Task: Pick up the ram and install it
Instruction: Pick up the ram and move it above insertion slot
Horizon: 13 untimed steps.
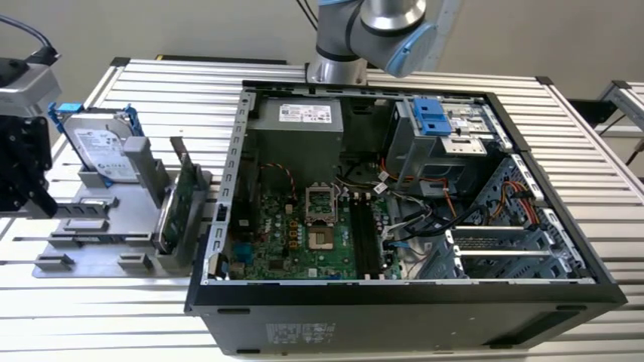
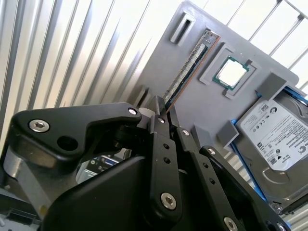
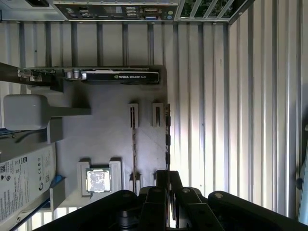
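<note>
Slim, narrow dark ram stick [image 2: 186, 72], edge-up in grey plastic holder tray [image 2: 192, 113], just ahead of black gripper [image 2: 163, 109]. Jaws nearly together, pinching another ram stick. Likely risk: slight misalignment, fingertips striking holder clips, toppling stick.

holder tray [image 1: 101, 260] at the exterior view's left of the computer case [image 1: 403, 317] — ram [image 3: 134, 144] upright in the tray, processor [image 3: 98, 180] beside it
</note>
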Available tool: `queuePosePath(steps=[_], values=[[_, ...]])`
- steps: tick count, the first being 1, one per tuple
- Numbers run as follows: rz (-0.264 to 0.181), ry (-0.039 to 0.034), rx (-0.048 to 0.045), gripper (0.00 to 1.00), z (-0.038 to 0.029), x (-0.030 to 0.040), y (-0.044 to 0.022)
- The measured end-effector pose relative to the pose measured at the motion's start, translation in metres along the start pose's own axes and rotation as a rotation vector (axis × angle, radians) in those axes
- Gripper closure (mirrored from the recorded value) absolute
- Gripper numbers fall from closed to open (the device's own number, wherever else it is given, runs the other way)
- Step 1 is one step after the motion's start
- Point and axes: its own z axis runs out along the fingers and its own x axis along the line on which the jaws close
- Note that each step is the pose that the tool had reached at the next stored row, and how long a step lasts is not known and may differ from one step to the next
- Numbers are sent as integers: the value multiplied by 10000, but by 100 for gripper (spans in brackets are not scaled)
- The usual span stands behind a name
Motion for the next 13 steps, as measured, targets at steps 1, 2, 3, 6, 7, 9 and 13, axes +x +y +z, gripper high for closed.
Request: queuePosePath(steps=[1, 2, 3, 6, 7, 9, 13], values=[[0, 0, 1, 100, -6, 0, 0], [0, -1, 1, 100, -11, 0, 1], [0, 0, 1, 100, -17, -1, 1], [0, -1, 1, 100, -34, -1, 1], [0, -1, 1, 100, -41, -2, 1], [0, -1, 1, 100, -53, -2, 2], [0, 0, 1, 100, -77, -3, 2]])
